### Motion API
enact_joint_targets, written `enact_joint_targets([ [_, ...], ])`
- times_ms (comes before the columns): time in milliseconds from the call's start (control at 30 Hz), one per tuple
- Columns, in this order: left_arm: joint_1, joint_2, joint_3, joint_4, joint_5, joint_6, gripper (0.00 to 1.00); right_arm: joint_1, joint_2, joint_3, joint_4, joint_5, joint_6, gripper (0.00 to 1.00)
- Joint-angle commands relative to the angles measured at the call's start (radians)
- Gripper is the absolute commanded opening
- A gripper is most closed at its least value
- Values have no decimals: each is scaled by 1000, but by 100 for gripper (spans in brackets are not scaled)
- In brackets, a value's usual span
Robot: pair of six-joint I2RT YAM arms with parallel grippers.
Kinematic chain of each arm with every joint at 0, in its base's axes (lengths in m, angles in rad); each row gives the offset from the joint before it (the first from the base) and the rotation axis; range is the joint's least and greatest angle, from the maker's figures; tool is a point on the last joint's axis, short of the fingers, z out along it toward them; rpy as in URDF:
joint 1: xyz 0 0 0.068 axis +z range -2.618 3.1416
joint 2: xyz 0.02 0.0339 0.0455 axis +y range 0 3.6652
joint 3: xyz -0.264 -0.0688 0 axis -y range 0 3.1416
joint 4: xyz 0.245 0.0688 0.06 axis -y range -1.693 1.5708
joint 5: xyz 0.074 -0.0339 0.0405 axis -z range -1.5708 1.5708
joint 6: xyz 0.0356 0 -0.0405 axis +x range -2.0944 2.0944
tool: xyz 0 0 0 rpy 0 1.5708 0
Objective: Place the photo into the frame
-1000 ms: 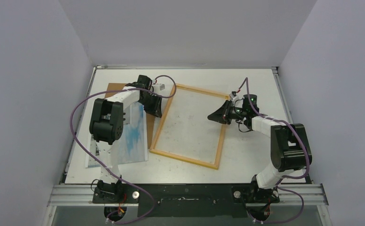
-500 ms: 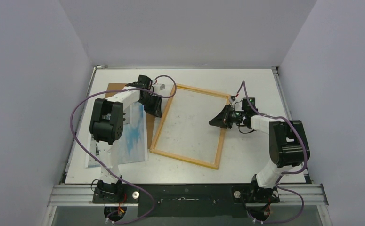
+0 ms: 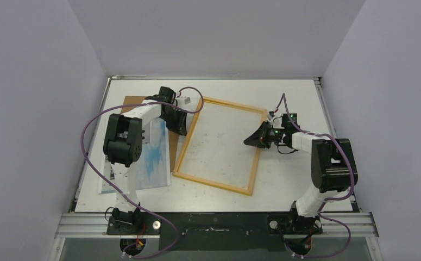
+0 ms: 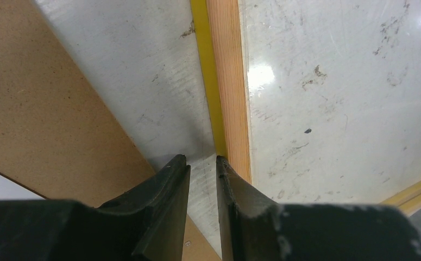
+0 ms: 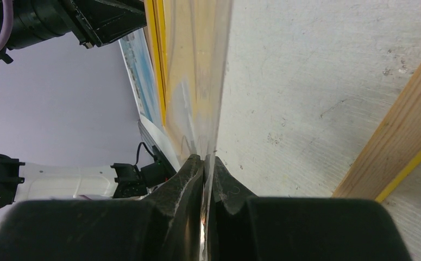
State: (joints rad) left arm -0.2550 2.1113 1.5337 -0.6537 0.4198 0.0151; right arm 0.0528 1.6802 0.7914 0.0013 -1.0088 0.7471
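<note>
Near edge of table: 2 arm bases, 1 left, 1 right. Walls close on 3 sides; open tabletop right of and beyond the frame.

1 photo, picture side up, flat at near left, partly under the left arm, lying on 1 brown backing panel.

1 frame, wood back up, flat at centre, skewed to the table edges, left rail near the panel's edge. 1 clear sheet within it.

Right arm bent low, reaching leftward over the right rail. Right gripper pinched tight on the clear sheet's edge, sheet seen nearly edge-on.

Left arm stretched far, wrist turned down. Left gripper over bare table between panel and left rail, gap narrow, holding nothing, 1 fingertip just beside the yellow edge.
</note>
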Motion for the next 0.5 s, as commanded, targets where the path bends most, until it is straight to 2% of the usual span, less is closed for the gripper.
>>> enact_joint_targets([
  [0, -12, -58, 25, 20, 18, 5, 24, -5, -11, 32, 28, 3, -15, 5],
  [467, -14, -51, 25, 17, 12, 6, 23, 46, -108, 38, 63, -29, -53, 5],
])
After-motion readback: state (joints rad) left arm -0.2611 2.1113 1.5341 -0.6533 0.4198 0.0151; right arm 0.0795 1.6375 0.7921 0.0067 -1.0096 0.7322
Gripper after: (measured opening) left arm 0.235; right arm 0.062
